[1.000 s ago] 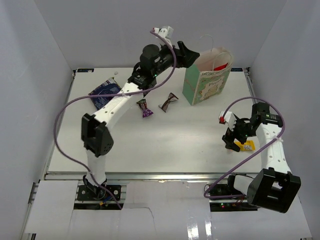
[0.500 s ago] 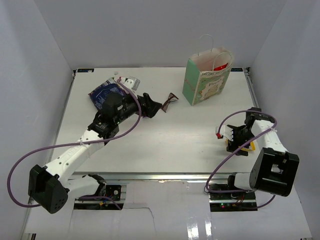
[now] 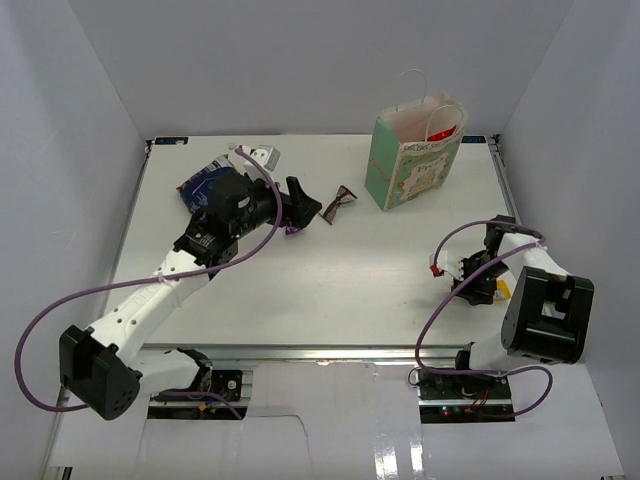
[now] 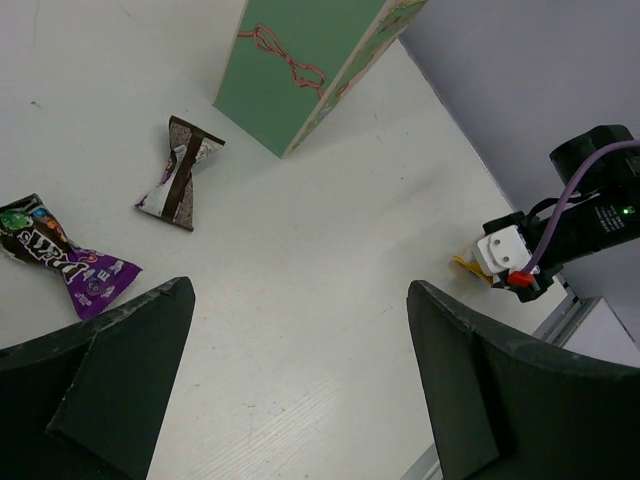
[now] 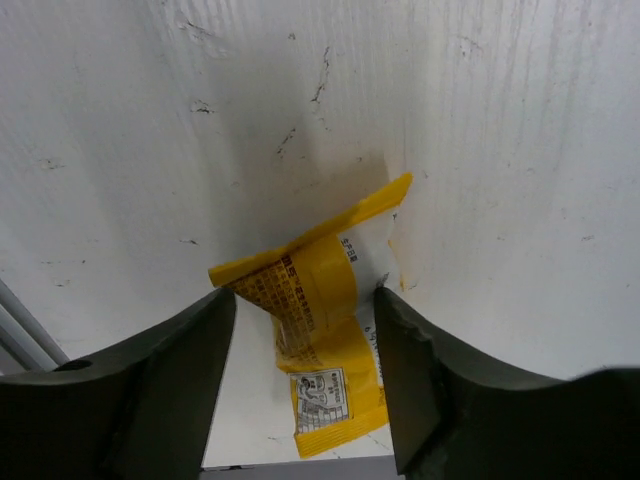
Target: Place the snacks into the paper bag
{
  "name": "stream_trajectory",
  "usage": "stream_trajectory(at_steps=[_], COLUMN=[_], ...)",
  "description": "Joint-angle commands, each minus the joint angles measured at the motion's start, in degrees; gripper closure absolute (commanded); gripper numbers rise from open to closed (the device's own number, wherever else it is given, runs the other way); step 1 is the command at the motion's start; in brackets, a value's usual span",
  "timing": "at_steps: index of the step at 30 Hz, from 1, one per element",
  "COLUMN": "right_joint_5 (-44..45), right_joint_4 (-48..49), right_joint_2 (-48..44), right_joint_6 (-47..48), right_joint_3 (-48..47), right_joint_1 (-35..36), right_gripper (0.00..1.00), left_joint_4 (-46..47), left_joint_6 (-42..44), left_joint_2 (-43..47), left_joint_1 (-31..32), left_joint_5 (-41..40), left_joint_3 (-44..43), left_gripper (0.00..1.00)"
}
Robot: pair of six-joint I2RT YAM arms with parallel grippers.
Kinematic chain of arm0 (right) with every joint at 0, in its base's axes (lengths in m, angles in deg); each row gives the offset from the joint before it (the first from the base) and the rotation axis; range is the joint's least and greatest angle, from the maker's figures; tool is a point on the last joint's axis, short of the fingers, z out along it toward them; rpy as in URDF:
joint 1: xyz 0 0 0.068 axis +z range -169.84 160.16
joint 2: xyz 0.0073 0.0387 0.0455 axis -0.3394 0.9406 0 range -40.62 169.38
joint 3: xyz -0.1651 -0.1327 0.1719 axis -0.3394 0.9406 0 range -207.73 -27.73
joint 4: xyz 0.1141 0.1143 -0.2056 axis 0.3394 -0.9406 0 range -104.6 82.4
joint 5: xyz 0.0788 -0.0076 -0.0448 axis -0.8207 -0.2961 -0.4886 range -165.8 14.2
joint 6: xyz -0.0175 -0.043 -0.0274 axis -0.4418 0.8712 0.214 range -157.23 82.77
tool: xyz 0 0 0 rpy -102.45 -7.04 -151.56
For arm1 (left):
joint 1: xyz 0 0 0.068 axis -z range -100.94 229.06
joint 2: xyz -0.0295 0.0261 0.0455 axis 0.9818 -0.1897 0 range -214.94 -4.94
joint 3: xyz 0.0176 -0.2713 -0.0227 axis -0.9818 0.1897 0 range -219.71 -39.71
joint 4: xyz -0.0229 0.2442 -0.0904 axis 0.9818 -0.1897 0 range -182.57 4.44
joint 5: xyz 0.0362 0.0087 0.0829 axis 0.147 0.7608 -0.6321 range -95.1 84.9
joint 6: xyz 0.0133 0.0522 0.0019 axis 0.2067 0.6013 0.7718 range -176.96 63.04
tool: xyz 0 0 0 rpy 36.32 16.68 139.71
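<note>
Above the middle of the bench (image 3: pixel 350 290), the left fingers (image 4: pixel 130 370) hung spread and empty, a second after that arm had been raised at the mouth of the paper bag (image 3: pixel 410 170). The swing back down suggested one delivery was over and the next pick was beginning. A red bag (image 3: pixel 443 132) showed inside the paper bag's open top.

A purple candy (image 4: pixel 70 262) lay just off the tip of one left finger rather than between the pair, so a small shift sideways looked necessary before any squeeze. A brown candy (image 4: pixel 180 172) sat farther ahead of those fingers, toward the paper bag, and a blue bag (image 3: pixel 200 185) lay behind them, beside the arm.

Across the bench, the right fingers (image 5: pixel 170 370) had settled lower over a yellow bar (image 5: pixel 315 330) during the same second. They stood apart on either side of it, not yet clamped. Four snacks were therefore seen outside the bag.

Room was uneven. The yellow bar rested near the right edge of the bench, with the edge rail just behind the right fingers, leaving little margin for a nudge that way. Ahead of the right fingers, bare bench ran to the paper bag, which stood upright near the back edge.
</note>
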Motion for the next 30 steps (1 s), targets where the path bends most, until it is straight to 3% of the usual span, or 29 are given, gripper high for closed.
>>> stream_trajectory(at_steps=[1,5,9,12,21,25,29,30], right_joint_5=[-0.9,-5.1,-11.2,-19.0,-44.5,-49.8,-52.5,-52.7], right_joint_4=[0.7,-0.4,-4.4,-9.4,-17.7,-11.6,12.6,17.1], right_joint_2=[2.9,4.3,4.5,3.9,2.7,3.1,3.6,4.1], right_joint_6=[-2.8,-7.6,-13.1,-16.2,-25.6,-38.0,-61.5,-71.6], right_joint_3=[-2.1,-4.6,-9.6,-16.0,-40.3,-51.5,-58.1,-59.9], right_joint_1=[-0.3,-0.3,-0.3,-0.3,1.8,4.1,6.5,7.0], right_gripper=[0.41,0.55,0.68,0.71,0.75,0.75,0.74,0.74], left_joint_4=[-1.1,3.2,6.1,8.3,3.2,4.6,5.8,5.6], left_joint_6=[0.3,0.8,-5.4,-10.3,-15.7,-19.0,-20.8,-20.7], left_joint_2=[3.3,6.8,11.8,15.7,20.2,24.0,25.6,25.5], left_joint_1=[-0.2,-0.2,-0.2,-0.2,-0.2,-0.2,-0.2,-0.2], left_joint_5=[-0.7,0.5,0.6,-0.2,1.7,0.9,0.3,0.4], left_joint_3=[0.7,7.0,15.0,18.8,20.9,24.3,25.4,25.1], left_gripper=[0.02,0.02,0.02,0.02,0.02,0.02,0.02,0.02])
